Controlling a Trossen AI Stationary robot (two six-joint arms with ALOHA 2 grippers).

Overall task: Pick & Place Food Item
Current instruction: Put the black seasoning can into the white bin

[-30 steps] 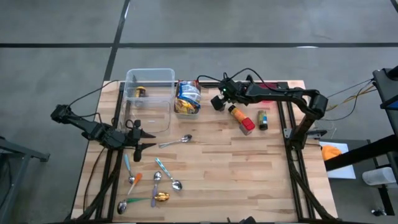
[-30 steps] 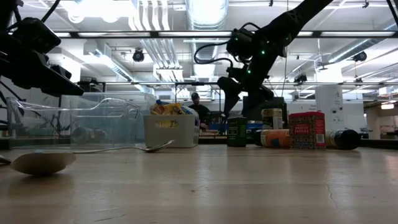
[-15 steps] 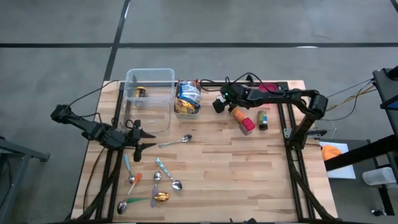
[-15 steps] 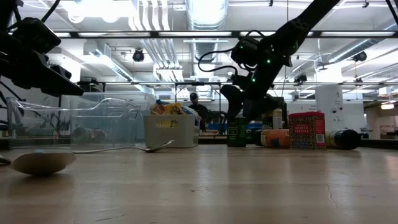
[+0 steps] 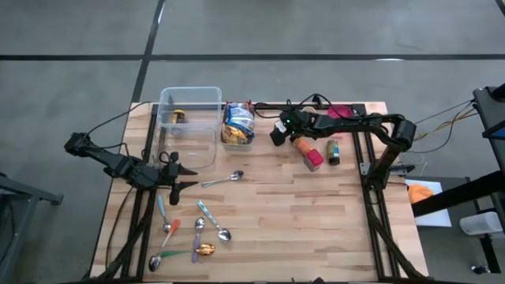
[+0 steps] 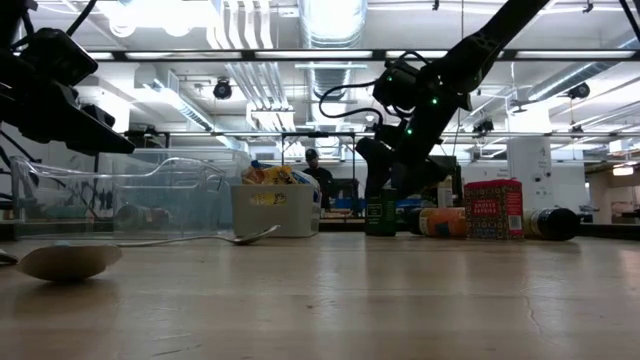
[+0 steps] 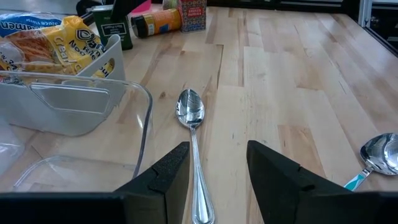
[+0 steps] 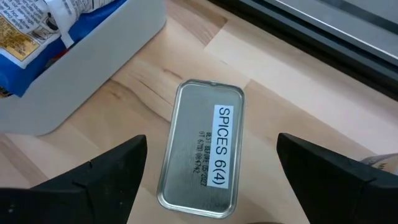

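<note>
From above, the right gripper [image 5: 277, 134] was seen low over the far middle of the table [image 5: 316, 213], just right of the grey tray [image 5: 237, 136] packed with snack packets, while the left gripper [image 5: 175, 174] was parked at the near corner of the clear tub [image 5: 189, 126], close to a loose spoon [image 5: 223, 180]. An orange bottle [image 5: 300, 145], a red tin [image 5: 314, 159] and a dark jar [image 5: 334, 151] were laid out just right of the right gripper, and a cluster of spoons [image 5: 197, 233] was spread near the front edge. At table height, the right gripper [image 6: 382, 165] was shown directly above a dark green spice tin [image 6: 380, 212] standing upright beside the grey tray [image 6: 274, 210]. In the left wrist view, the left fingers [image 7: 165, 175] were caught part-spread and empty — the spoon [image 7: 193, 146] lay between them on the wood. From the right wrist, the fingers [image 8: 102, 177] were spread wide — released, holding nothing — with the spice tin's silver lid [image 8: 202, 149], labelled SPICES, framed between them, next to the tray wall [image 8: 93, 59].
</note>
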